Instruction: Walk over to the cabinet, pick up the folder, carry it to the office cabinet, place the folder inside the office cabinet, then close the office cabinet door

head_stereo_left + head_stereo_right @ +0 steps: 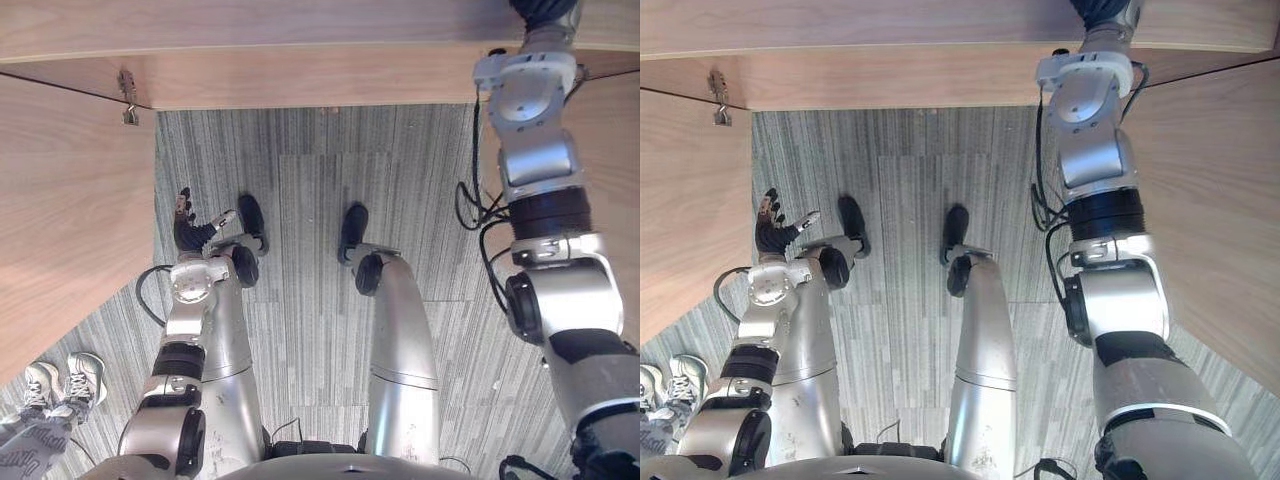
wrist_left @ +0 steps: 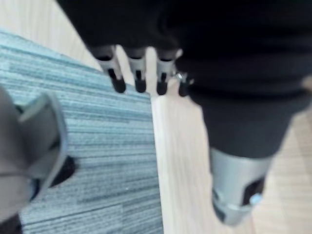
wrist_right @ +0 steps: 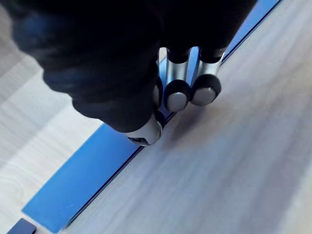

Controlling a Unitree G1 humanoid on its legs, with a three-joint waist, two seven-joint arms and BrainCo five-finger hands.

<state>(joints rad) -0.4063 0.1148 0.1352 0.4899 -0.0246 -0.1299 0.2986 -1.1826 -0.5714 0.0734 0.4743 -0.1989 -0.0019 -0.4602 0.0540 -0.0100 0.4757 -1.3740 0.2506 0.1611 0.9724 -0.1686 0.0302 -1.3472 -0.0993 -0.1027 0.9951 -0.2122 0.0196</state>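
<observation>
Grey striped carpet, pale wood panels

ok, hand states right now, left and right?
Left hand: open, holding nothing.
Right hand: fingers curled, pinching the blue folder.

folder: smooth plastic, faint gloss, pinched in the right hand
cabinet panel: matt wood grain, beside that hand
carpet: rough ribbed cloth, under the left hand
hinge: bare metal

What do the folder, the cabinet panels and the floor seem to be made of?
The folder looks like plastic or coated card: smooth, even blue, slight sheen. The cabinet panels look like pale wood or wood-look laminate: matt, fine grain lines. The floor is probably grey carpet: striped woven texture.
</observation>
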